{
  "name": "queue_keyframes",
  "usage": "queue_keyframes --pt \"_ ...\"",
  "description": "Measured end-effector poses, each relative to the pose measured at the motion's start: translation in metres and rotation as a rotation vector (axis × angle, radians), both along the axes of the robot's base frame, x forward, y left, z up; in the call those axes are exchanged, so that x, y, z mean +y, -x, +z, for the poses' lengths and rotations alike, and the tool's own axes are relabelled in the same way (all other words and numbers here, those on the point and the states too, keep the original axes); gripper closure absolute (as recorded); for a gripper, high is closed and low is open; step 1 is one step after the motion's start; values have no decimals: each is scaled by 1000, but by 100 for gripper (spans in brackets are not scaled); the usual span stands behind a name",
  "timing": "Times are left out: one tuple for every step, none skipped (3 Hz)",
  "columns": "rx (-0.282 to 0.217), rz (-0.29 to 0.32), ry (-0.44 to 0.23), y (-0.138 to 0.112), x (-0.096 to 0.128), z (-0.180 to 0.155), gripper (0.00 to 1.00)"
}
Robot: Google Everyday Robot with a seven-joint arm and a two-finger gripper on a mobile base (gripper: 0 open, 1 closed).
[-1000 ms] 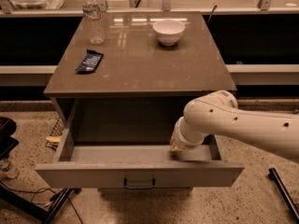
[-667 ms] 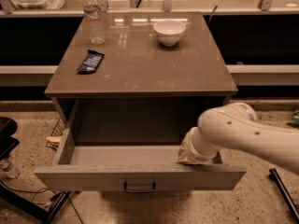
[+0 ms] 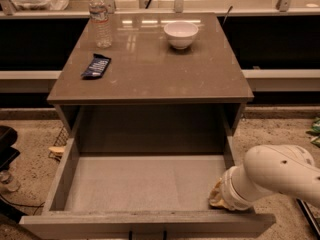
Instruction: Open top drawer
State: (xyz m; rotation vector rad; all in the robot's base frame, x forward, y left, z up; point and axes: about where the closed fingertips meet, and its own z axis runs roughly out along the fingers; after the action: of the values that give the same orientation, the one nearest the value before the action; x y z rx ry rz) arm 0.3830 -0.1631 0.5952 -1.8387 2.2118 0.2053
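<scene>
The top drawer [image 3: 145, 184] is pulled far out of the grey cabinet and shows a deep, plain grey, empty interior. Its front panel runs along the bottom of the view, and its black handle is cut off by the frame edge. My white arm comes in from the right. The gripper [image 3: 218, 196] sits at the drawer's front right corner, just inside it, mostly hidden behind the wrist.
The cabinet top [image 3: 155, 69] carries a water bottle [image 3: 100, 18], a white bowl [image 3: 180, 34] and a dark blue snack packet [image 3: 96, 66]. A counter ledge runs behind. Speckled floor lies on both sides, with dark objects at the left [image 3: 7, 149].
The arm has drawn back to the right and lower, from the drawer's middle right to its front right corner. The drawer has come out a good deal further.
</scene>
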Motion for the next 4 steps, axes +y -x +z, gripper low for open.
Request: queue_keyframes --pt "7 -20 -8 7 -7 -2 76" --pt "6 -18 -6 7 -7 -1 45" --pt "5 -17 -5 8 -6 0 22" --pt "3 -15 -3 8 -6 1 0"
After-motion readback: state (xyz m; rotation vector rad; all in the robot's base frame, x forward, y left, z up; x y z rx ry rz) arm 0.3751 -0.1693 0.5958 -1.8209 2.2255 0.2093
